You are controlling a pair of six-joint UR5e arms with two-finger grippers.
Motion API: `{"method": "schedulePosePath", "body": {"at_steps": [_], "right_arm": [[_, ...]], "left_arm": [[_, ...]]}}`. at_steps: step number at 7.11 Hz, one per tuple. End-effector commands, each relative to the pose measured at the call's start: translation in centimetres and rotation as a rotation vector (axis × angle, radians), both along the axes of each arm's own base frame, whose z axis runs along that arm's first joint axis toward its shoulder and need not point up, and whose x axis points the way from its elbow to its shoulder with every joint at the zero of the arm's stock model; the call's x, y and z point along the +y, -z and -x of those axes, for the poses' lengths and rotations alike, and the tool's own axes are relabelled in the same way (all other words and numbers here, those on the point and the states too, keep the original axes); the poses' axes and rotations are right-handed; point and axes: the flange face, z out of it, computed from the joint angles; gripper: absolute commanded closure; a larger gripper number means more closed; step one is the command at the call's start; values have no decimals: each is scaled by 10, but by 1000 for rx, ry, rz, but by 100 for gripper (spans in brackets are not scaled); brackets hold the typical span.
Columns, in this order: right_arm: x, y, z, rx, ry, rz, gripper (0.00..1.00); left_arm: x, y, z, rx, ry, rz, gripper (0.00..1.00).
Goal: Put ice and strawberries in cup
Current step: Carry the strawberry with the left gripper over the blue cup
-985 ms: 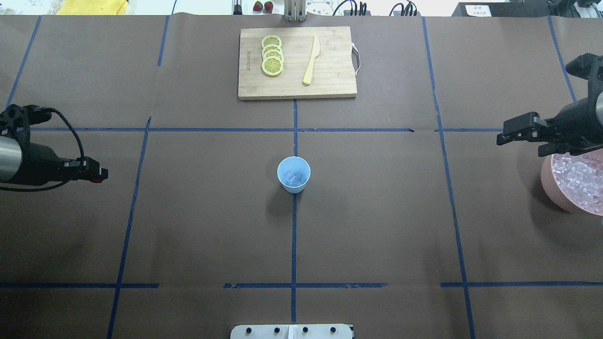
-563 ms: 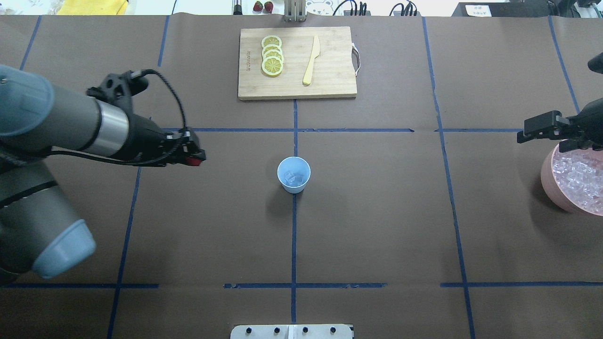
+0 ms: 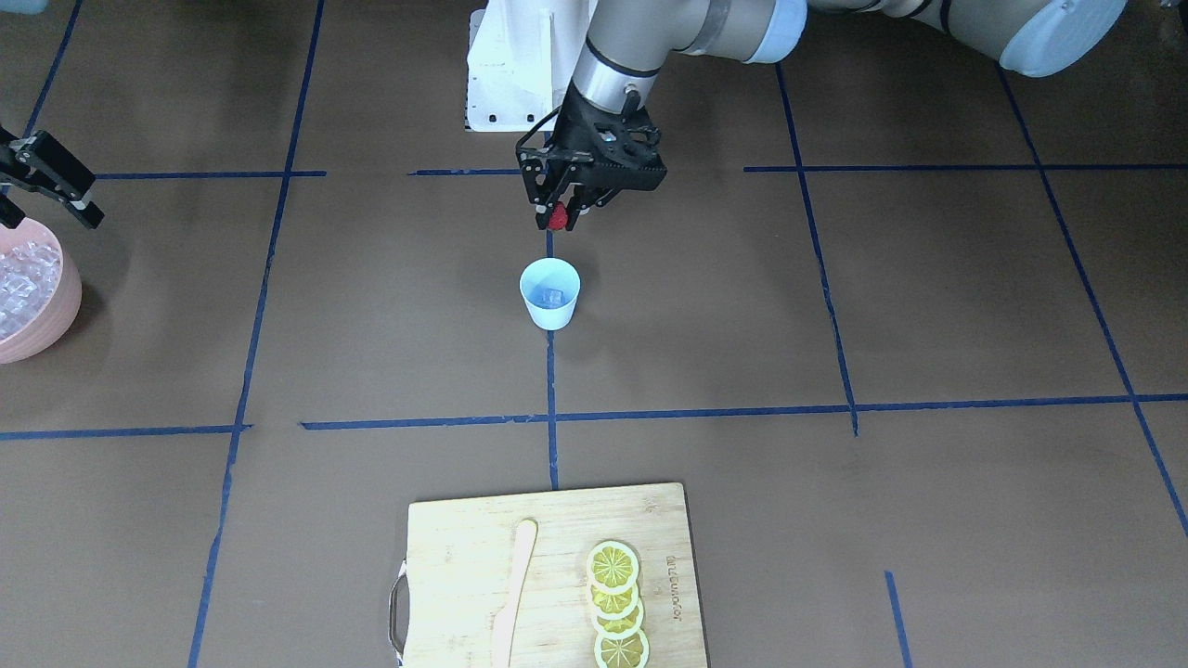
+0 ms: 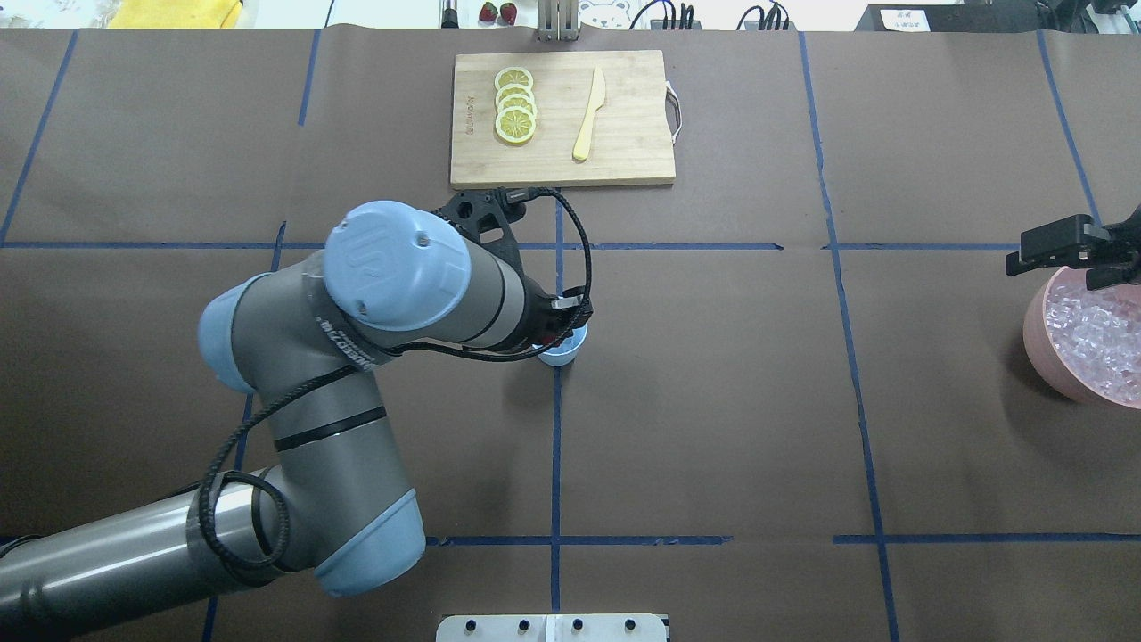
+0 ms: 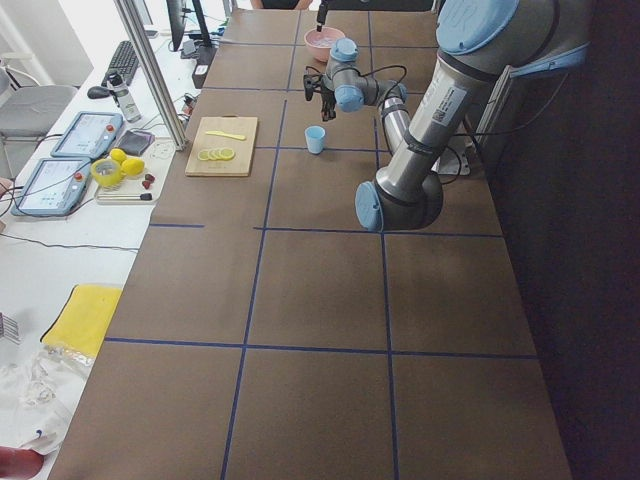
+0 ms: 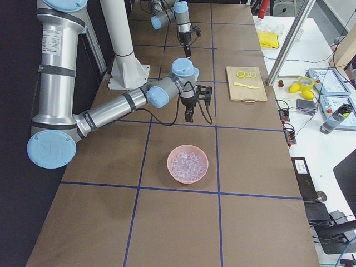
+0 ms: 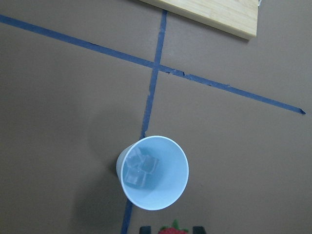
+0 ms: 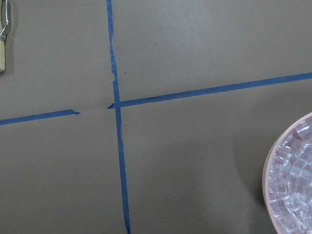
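The light-blue cup (image 3: 549,295) stands at the table's middle on a tape line, with a few clear ice cubes (image 7: 139,168) in it. My left gripper (image 3: 557,219) is shut on a small red strawberry (image 3: 557,219) and hangs above the cup, by the rim nearest the robot. In the left wrist view the strawberry (image 7: 173,229) shows at the bottom edge, just short of the cup (image 7: 161,195). In the overhead view my left arm hides most of the cup (image 4: 563,355). My right gripper (image 4: 1056,267) is open and empty at the far edge of the pink bowl.
A pink bowl (image 4: 1036,352) full of ice stands at the table's right end. A wooden cutting board (image 4: 624,134) with lemon slices (image 4: 515,107) and a wooden knife (image 4: 588,116) lies at the far middle. Two spare strawberries (image 4: 497,12) sit beyond the table's far edge.
My left arm has swung in from the left edge to the cup, carrying the strawberry. My right gripper has drawn back to the right over the pink bowl's edge.
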Motion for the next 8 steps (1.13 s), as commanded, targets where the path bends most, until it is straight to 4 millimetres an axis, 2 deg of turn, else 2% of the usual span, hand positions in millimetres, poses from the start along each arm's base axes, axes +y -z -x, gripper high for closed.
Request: {"method": "schedulePosePath", "body": {"at_steps": [1, 3, 5, 6, 7, 8], "right_arm": [[0, -1, -1, 2, -1, 1, 0], [0, -1, -1, 1, 0, 1, 0], [0, -1, -1, 1, 0, 1, 0], [1, 0, -1, -1, 1, 0, 0], [1, -1, 0, 0, 1, 2, 0], [1, -1, 0, 0, 1, 2, 0]], "left_arm": [[-10, 0, -12, -36, 60, -30, 100], [-19, -16, -26, -86, 71, -38, 100], [-20, -19, -28, -92, 70, -36, 94], [-20, -19, -28, -94, 70, -36, 82], [-20, -19, -28, -92, 70, -36, 39], [-21, -19, -27, -95, 82, -42, 24]]}}
